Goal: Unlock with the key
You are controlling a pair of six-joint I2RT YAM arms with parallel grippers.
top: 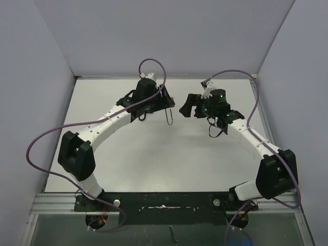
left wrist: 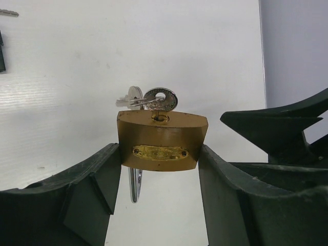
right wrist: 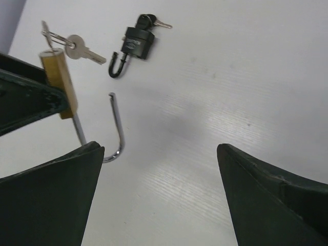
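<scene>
A white bench is seen from above, with two arms reaching toward its far middle. The left arm ends in jaws clenched on the two flat sides of a brass lock, which sits squarely between them. In the left wrist view the keyhole end of the lock faces up and a key stands in it. A spare key on the same ring lies just beside it. The shackle comes out of the opposite end. In the right wrist view it is a steel J, with its long leg in the lock body and the tip of its short leg standing clear of the body.

The right arm ends in released jaws, spread wide with only bare bench between them. They face the left jaws from nearby. The brass lock is outside them, just past their left tip and not touching it.

Farther off on the bench lies a black lock with its own key in it
</scene>
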